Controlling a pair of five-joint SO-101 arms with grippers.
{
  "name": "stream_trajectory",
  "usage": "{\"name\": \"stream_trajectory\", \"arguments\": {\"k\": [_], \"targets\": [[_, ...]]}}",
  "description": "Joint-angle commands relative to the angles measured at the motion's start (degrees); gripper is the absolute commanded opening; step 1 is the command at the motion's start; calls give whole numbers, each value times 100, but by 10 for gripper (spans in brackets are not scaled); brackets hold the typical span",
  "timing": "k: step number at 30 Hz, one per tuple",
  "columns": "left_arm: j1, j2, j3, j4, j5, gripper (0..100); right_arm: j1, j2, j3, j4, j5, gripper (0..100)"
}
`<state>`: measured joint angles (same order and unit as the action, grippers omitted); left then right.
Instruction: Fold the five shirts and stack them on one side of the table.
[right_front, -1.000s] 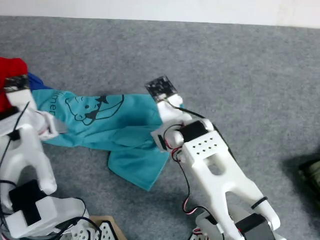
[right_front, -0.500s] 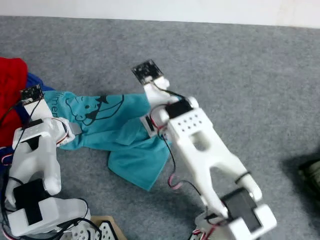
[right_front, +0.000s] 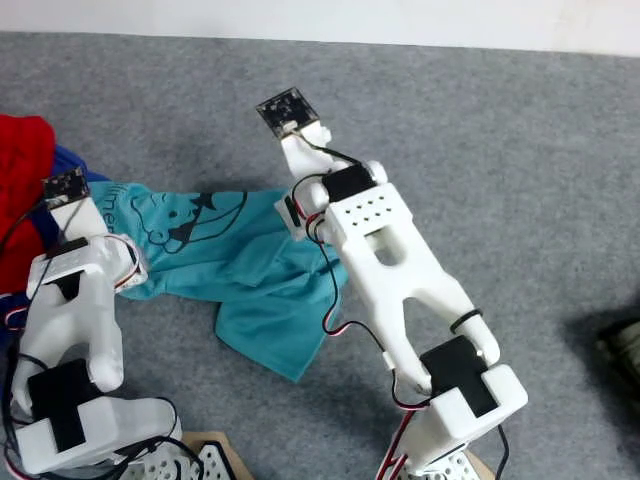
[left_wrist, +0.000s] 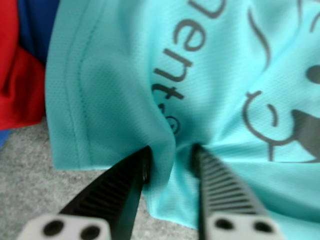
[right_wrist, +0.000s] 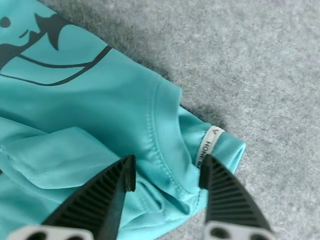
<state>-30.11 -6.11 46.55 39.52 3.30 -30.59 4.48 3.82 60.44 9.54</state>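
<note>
early in the job: the teal shirt (right_front: 230, 260) lies crumpled, unfolded, on the grey surface (right_front: 500, 150) beside a red and blue heap (right_front: 20, 180). left pincer (left_wrist: 171, 151) closes around a hem fold; right pincer (right_wrist: 167, 165) gapes apart over the collar.

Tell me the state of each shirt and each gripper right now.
Teal shirt: unfolded, rumpled.
Red shirt: bunched up.
Blue shirt: bunched beside the red shirt.
Left gripper: closing on a fold of the teal shirt.
Right gripper: open over the teal shirt.
</note>
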Motion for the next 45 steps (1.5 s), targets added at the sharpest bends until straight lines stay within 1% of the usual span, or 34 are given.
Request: {"name": "stream_trajectory", "arguments": {"k": [1,4,5,9,10,11,13,15,18,23,26,31,34,39,41,45], "targets": [[-31,-84,-4,-97,18,91,66,-171,-497,637,70,231],[-31,-84,-13,-97,9,91,-119,-497,-541,1323,62,228],[-22,-75,-13,-97,9,91,-189,-664,-488,1516,62,212],[-13,-75,-22,-105,9,91,-664,-1481,233,1666,53,59],[-13,-75,-22,-105,9,91,-848,-1648,462,1578,53,19],[-13,-75,-22,-105,9,91,-1086,-1815,752,1437,53,2],[-13,-75,-22,-105,9,91,-1508,-1974,1349,998,53,23],[-13,-75,-22,-105,9,91,-1798,-1982,1851,470,-18,23],[-13,-75,-22,-105,9,91,-1833,-1982,2387,-242,-281,24],[-13,-75,-31,-79,9,91,-1763,-1974,2826,-1121,-273,24],[4,-84,-136,-26,0,107,-1763,-1974,2941,-1393,-273,24],[-13,-84,-585,879,0,249,-1763,-1974,2958,-1437,-290,22],[-22,-84,-822,1275,0,302,-1754,-1974,2958,-1437,-290,22],[-31,-84,-1341,2189,-9,305,-1604,-1947,2976,-1727,-299,22],[-57,-84,-1578,2549,-9,305,-1525,-1710,2932,-1763,-308,22],[-321,-84,-2088,2875,0,305,-1516,-1033,2826,-1877,-308,22]]}}
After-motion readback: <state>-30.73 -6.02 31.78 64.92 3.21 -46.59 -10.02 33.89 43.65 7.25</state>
